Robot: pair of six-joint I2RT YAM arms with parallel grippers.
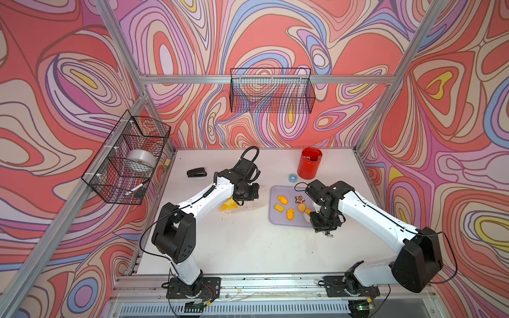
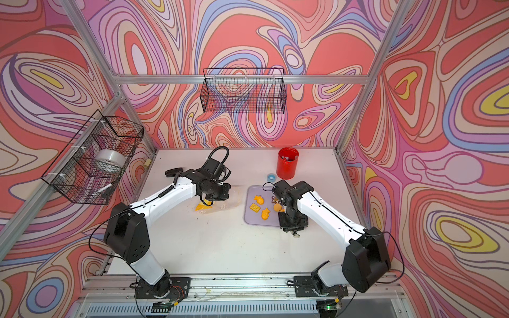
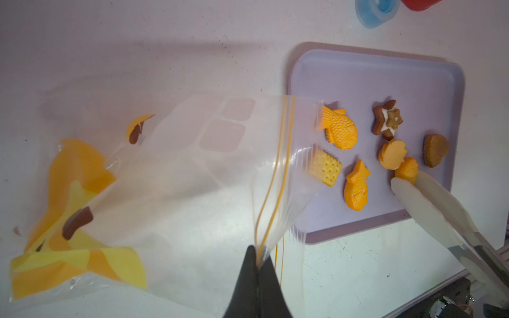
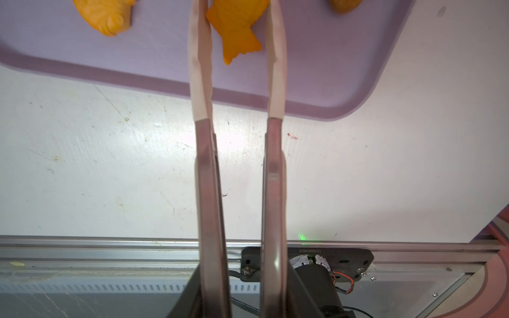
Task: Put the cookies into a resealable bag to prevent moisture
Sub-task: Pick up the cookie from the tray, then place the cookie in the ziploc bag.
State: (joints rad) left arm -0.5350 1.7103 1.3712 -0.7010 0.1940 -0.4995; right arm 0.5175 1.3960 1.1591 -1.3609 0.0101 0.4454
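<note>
At the right edge of the lavender tray (image 3: pixel 358 74), the tongs (image 4: pixel 275 82), clamped in the right gripper (image 4: pixel 245 294), straddle one orange fish cookie (image 4: pixel 237 27). The other cookies (image 3: pixel 340 132) lie on the tray. The left gripper (image 3: pixel 257 256) is closed on the zip edge of the resealable bag (image 3: pixel 192 165). The bag is held up above the table (image 3: pixel 358 275) just beside the tray's left edge, with its mouth facing the tray.

Both top views look steeply down from high at the front over the whole table (image 1: pixel 248 247). The left wrist camera sits close above the bag (image 3: pixel 192 170), the right along its tongs (image 4: pixel 209 165); all share the tray (image 3: pixel 358 77).
</note>
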